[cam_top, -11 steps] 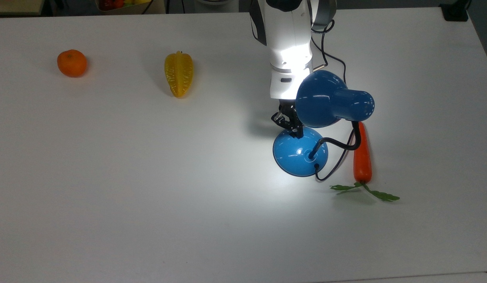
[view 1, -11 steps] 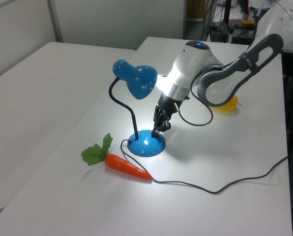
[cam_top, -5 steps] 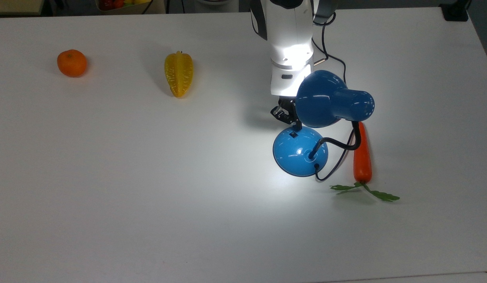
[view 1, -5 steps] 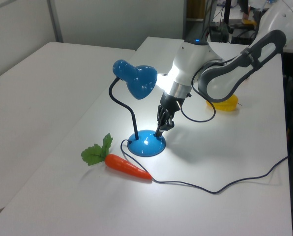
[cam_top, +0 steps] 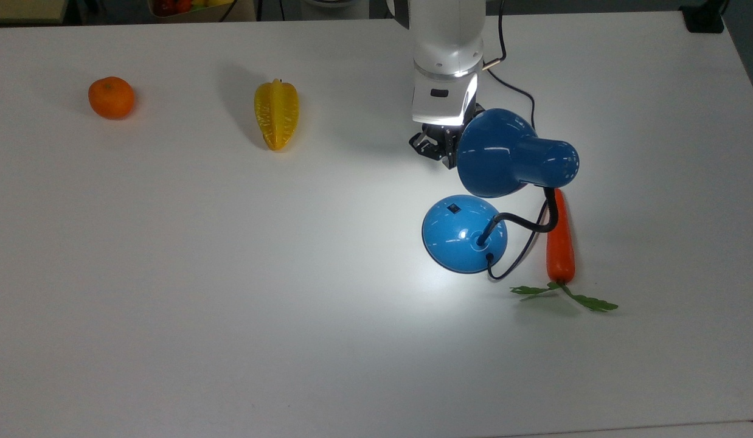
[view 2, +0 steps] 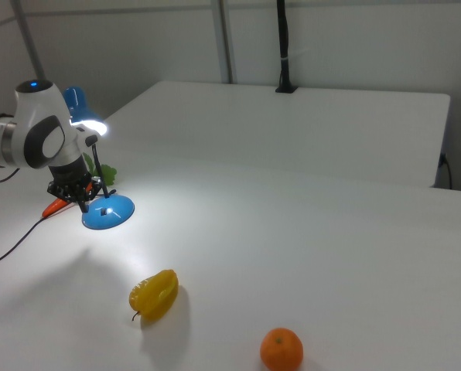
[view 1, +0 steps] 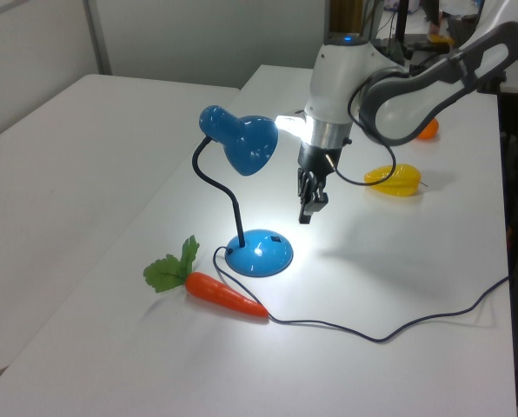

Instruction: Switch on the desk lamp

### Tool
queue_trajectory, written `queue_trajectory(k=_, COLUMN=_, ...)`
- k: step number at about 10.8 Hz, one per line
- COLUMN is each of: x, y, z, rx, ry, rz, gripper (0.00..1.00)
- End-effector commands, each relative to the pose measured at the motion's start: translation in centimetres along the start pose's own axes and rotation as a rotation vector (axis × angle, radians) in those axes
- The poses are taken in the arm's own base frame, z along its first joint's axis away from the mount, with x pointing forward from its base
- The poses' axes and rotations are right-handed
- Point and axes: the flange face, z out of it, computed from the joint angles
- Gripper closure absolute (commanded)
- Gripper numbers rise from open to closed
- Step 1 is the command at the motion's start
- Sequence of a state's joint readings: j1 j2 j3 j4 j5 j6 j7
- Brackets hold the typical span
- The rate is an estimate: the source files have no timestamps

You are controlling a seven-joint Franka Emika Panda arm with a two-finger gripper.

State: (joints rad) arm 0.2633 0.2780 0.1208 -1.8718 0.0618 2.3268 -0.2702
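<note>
My black two-finger pincer hangs above the white table, clear of the glossy blue desk lamp with bell-shaped shade; it grips nothing, and the fingers are shut. Lamp is lit: bright pool on the table around its round domed blue base. Small black switch sits on the dome's top, exposed, below the pincer tip in the left view. Black bendable neck arches up to the shade. Orange carrot with green leaves lies just beside the base, on the top view's right. Yellow starfruit and round orange tangerine well apart, toward the top view's left.
</note>
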Motion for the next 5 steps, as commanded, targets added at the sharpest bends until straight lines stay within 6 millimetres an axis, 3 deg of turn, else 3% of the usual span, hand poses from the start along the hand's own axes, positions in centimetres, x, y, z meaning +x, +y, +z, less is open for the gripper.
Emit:
queue_trajectory(k=1, x=-2.5, y=-0.2, z=-5.9, rx=0.003, ry=-0.103, rz=0.097, gripper=1.00)
queue_trajectory(k=2, x=-3.2, y=-0.2, z=-8.0, rx=0.004, ry=-0.123, rz=0.133, gripper=0.94)
queue_trajectory(k=3, x=-3.9, y=0.0, z=-9.9, rx=-0.001, ry=-0.135, rz=0.183, gripper=0.77)
queue_trajectory(k=5, x=-5.3, y=0.1, z=-13.3, rx=-0.014, ry=-0.169, rz=0.272, gripper=0.27)
